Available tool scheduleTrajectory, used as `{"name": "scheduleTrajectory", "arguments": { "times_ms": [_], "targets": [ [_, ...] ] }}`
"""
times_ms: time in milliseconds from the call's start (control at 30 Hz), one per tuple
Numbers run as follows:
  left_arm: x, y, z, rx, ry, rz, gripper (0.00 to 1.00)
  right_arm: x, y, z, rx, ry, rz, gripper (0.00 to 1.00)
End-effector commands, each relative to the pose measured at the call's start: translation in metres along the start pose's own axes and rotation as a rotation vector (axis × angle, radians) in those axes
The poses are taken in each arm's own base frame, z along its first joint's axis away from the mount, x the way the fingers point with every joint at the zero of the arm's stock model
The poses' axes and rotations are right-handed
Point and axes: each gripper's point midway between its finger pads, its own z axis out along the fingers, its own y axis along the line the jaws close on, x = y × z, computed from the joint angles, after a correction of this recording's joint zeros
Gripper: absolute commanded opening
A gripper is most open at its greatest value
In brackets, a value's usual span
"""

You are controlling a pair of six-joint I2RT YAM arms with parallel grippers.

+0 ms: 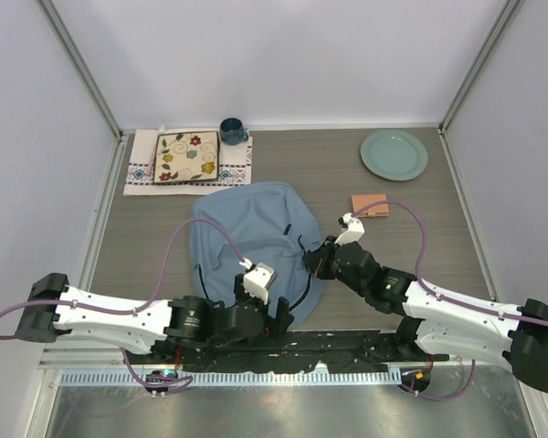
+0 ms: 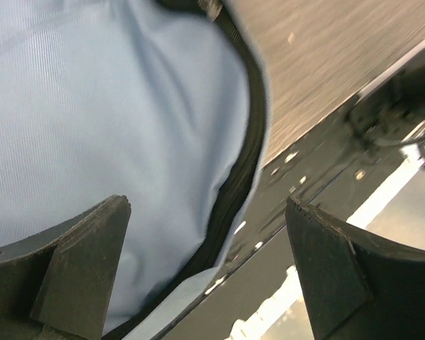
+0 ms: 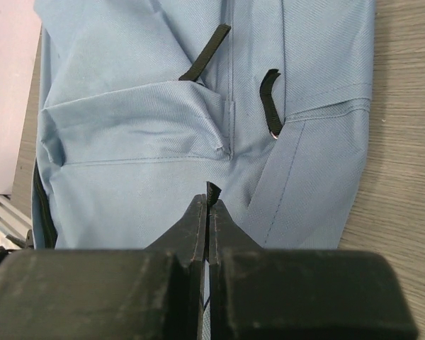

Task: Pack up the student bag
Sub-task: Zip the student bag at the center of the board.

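Top view: bright, even diffuse light, faint soft shadows, mild sheen on metal strip (image 1: 274,411) near edge. Left wrist view: left fingers (image 2: 78,269) dark, blurred; blown highlight lower right. Right wrist view: student bag (image 3: 163,142) sharp, right fingers (image 3: 127,297) underexposed.

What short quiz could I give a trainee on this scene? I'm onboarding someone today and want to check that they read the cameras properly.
1. True or false: the left gripper is clamped on the backpack.
2. The plate at the far right of the table is: A red; B green; C yellow.
3. Fill in: the right gripper is shut on a small black ____ at the backpack's edge.

Key:
1. False. Its jaws stand open over the backpack's zipper edge.
2. B.
3. tab.
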Motion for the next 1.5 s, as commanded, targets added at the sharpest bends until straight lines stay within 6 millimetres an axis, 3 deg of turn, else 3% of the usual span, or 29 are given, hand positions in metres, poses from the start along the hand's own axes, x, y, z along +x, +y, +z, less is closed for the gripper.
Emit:
{"name": "scheduleTrajectory", "arguments": {
  "times_ms": [0, 67, 100, 133, 300, 367, 433, 467, 533, 633, 667, 867, 1233, 1467],
  "targets": [
    [-0.062, -0.02, -0.004, -0.039, -0.16, 0.049, 0.98, -0.019, 0.024, -0.008, -0.101, -0.07, 0.015, 0.01],
    [-0.079, -0.03, 0.001, -0.03, -0.186, 0.051, 1.0, -0.019, 0.021, -0.01, -0.095, -0.075, 0.018, 0.01],
    [-0.073, -0.033, 0.01, -0.03, -0.158, 0.067, 1.0, -0.02, 0.02, -0.011, -0.092, -0.078, 0.018, 0.01],
    [-0.081, -0.037, 0.013, -0.025, -0.167, 0.044, 1.0, -0.021, 0.019, -0.012, -0.086, -0.083, 0.02, 0.01],
    [-0.066, -0.046, 0.036, -0.01, -0.098, 0.053, 0.98, -0.026, 0.016, -0.015, -0.068, -0.098, 0.024, 0.01],
    [-0.064, -0.047, 0.043, -0.003, -0.091, 0.033, 0.92, -0.026, 0.015, -0.016, -0.065, -0.1, 0.026, 0.01],
    [-0.055, -0.042, 0.051, -0.014, -0.07, 0.027, 0.79, -0.026, 0.014, -0.016, -0.059, -0.1, 0.023, 0.01],
    [-0.053, -0.042, 0.053, -0.016, -0.067, 0.025, 0.66, -0.025, 0.014, -0.017, -0.06, -0.099, 0.024, 0.01],
    [-0.047, -0.044, 0.057, -0.011, -0.043, 0.024, 0.51, -0.025, 0.012, -0.016, -0.052, -0.102, 0.025, 0.01],
    [-0.039, -0.05, 0.057, 0.021, -0.006, 0.01, 0.04, -0.028, 0.009, -0.015, -0.033, -0.117, 0.035, 0.01],
    [-0.036, -0.052, 0.058, 0.034, -0.001, 0.001, 0.0, -0.028, 0.006, -0.014, -0.015, -0.12, 0.035, 0.01],
    [-0.007, -0.055, 0.052, 0.112, 0.052, -0.024, 0.0, -0.041, -0.001, -0.002, 0.084, -0.162, 0.036, 0.01],
    [0.042, -0.081, 0.041, 0.176, 0.12, 0.082, 0.0, -0.061, 0.002, 0.028, 0.115, -0.163, 0.039, 0.01],
    [0.077, -0.091, 0.038, 0.168, 0.164, 0.094, 0.0, -0.086, -0.001, 0.046, 0.148, -0.203, 0.057, 0.01]
  ]
}}
